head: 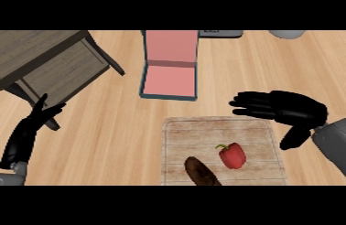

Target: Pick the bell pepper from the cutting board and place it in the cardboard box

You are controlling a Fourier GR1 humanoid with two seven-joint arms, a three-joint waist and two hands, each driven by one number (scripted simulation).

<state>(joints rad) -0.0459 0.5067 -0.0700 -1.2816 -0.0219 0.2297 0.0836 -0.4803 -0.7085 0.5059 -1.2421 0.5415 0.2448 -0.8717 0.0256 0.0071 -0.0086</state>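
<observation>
A red bell pepper (232, 156) with a green stem lies on the pale wooden cutting board (182, 137), toward its near right part. My right hand (287, 107) hovers open above the board's far right corner, fingers stretched to the left, thumb pointing down; it is apart from the pepper, up and to the right of it. An open box (170, 66) with a pink inside and teal walls stands beyond the board, its lid flap folded back. My left hand (30, 128) rests open at the left edge, fingers up.
A dark brown oblong vegetable (201, 171) lies on the board's near edge, left of the pepper. A grey wooden cabinet (47, 59) fills the far left. A grey appliance edge (219, 33) and a white round object (287, 34) sit at the far edge.
</observation>
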